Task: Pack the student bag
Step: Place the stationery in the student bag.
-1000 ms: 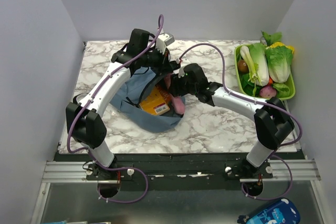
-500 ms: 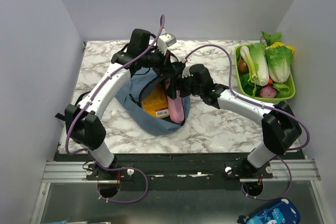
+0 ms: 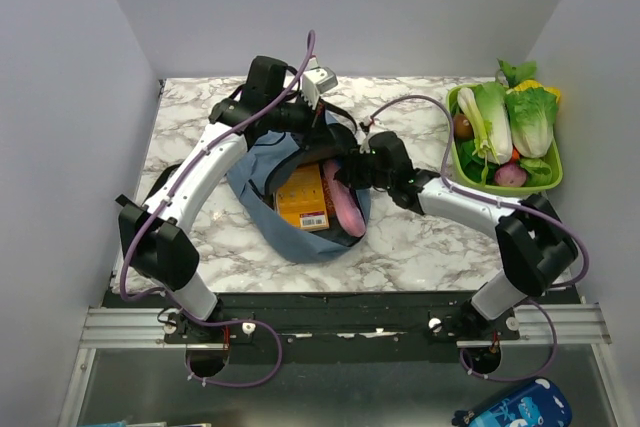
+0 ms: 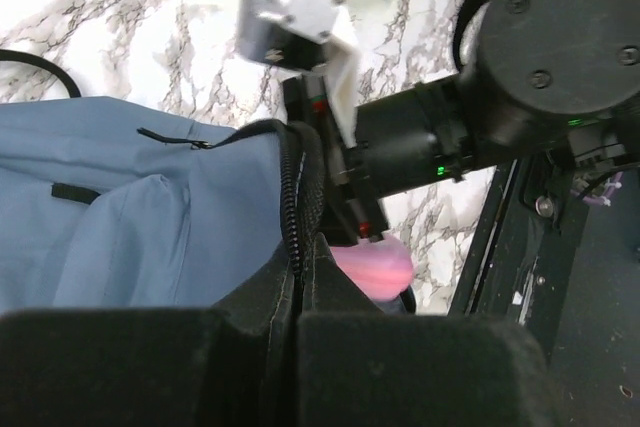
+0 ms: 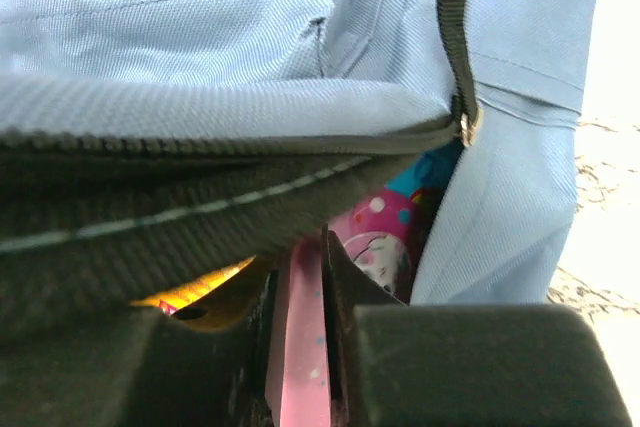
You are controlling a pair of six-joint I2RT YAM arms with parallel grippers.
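Student bag (image 3: 300, 237) was dusty blue with black zipper, book (image 3: 303, 197) orange-yellow, pencil case (image 3: 345, 209) pink with pale dots, table (image 3: 420, 247) white-grey marbled, tray (image 3: 460, 162) green.

Bright even light, blurred wrist foregrounds

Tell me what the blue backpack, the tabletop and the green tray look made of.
The student bag looks like matte woven fabric; a fine weave shows in the right wrist view. The tabletop is marble-look, grey veins on white; stone or laminate, unclear. The green tray is likely plastic: uniform bright colour, smooth rim.
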